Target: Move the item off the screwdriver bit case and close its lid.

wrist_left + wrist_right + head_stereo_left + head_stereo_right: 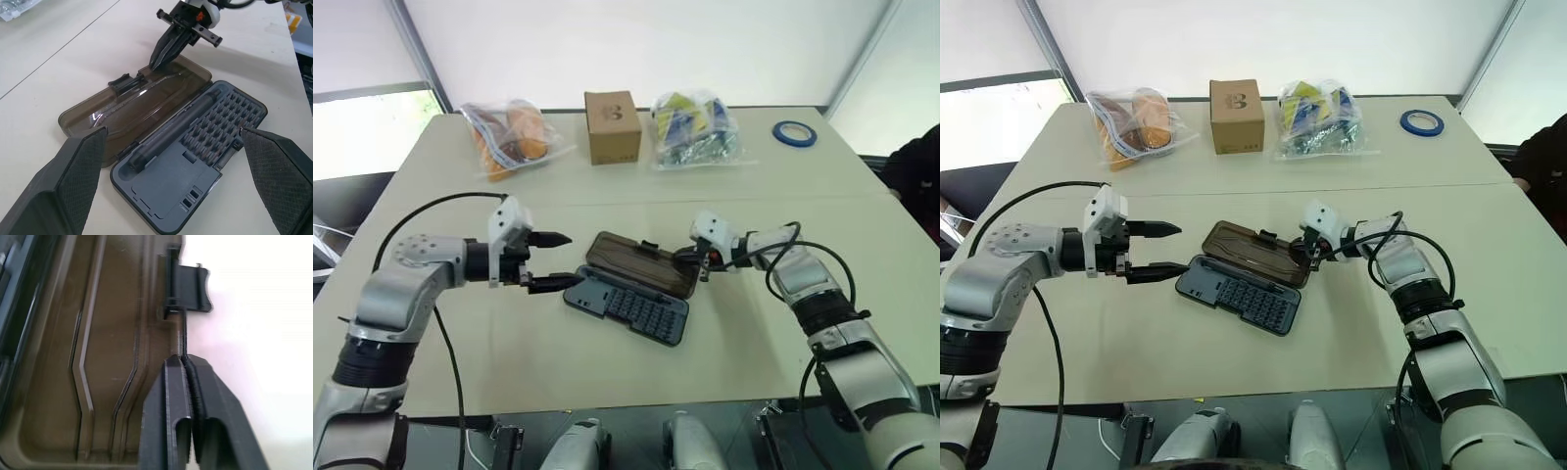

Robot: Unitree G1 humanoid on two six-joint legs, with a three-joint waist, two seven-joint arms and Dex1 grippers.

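Observation:
The screwdriver bit case (631,311) lies open in the middle of the table, with rows of bits and a dark driver handle (171,129) in its grey base. Its smoky lid (641,262) lies flat behind the base, latch tab (188,286) on the far long edge. My right gripper (683,257) is shut, and its tips pinch the lid's thin rim just beside the latch (185,360). My left gripper (570,259) hovers open at the case's left end, one finger (73,186) on either side, apart from it. The item is in view.
Along the table's far edge stand a bag of orange things (514,137), a brown cardboard box (613,125), a bag of packets (693,127) and a blue tape roll (794,133). A person's dark sleeve (915,166) shows at the right edge.

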